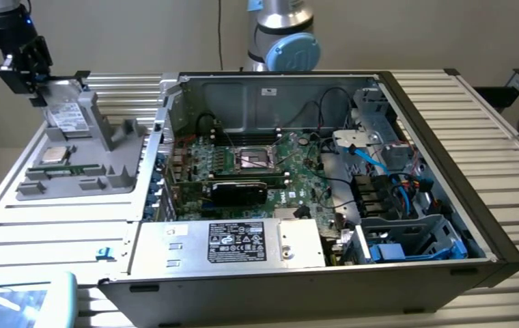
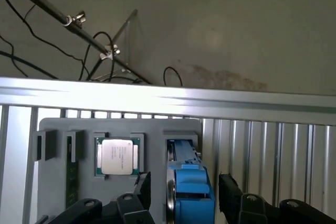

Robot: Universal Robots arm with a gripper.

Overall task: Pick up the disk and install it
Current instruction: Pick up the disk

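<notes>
— How many parts should you tally on the holder?
— You have one disk (image 2: 191,190), one CPU chip (image 2: 116,157), one green memory stick and one grey tray (image 1: 104,181).
— And the rest you can count?
— One open computer case (image 1: 232,96), one silver box with a black label (image 1: 227,242), and one gripper (image 2: 185,190).

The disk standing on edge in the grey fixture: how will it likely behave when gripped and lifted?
Probably rigid: the disk looks like a metal slab in a hard blue plastic frame. Likely heavy for its size, and the smooth plastic may slip in the open gripper flanking it. Standing on edge in the grey fixture, it could tip if nudged sideways.
</notes>
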